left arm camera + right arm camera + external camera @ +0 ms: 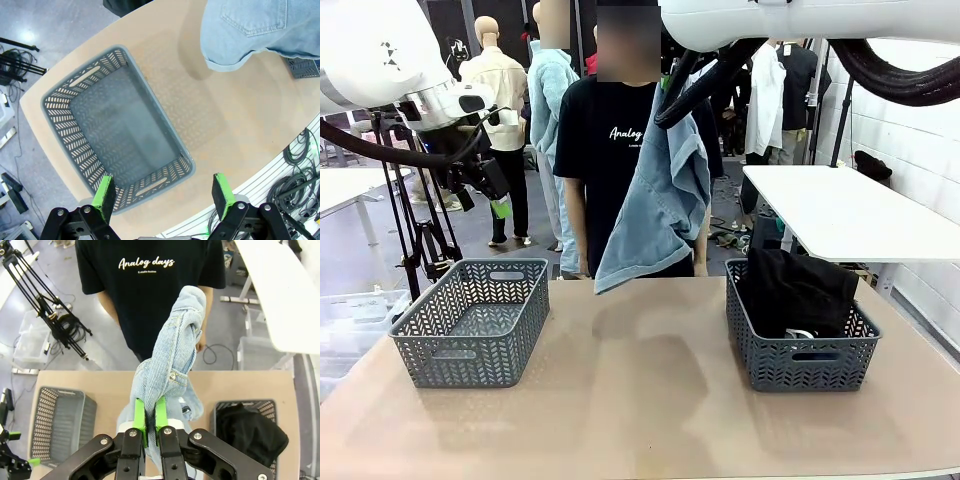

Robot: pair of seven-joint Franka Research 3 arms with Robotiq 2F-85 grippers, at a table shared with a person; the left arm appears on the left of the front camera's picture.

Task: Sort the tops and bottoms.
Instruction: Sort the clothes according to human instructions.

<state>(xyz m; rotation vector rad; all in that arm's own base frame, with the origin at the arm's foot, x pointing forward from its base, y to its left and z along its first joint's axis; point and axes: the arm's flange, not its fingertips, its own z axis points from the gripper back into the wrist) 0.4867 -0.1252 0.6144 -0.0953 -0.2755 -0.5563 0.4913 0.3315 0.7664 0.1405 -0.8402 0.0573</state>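
Note:
Pale light-blue denim shorts (655,205), one of the bottoms, hang in the air above the table's far edge, between the two baskets. My right gripper (150,414) is shut on the bunched shorts (172,355) at their top. A plain black top (798,288) lies heaped in the right grey basket (805,368), with a pale striped scrap (800,333) under its front edge. My left gripper (164,196) is open and holds nothing. It is raised above the left grey basket (64,95). In the front view the left gripper (485,185) hangs high at the left.
The left basket (470,355) has nothing inside. A person in a black T-shirt with white lettering (610,140) stands at the far side behind the shorts. A white table (840,210) stands at the back right. Bare tabletop (640,400) lies between the baskets.

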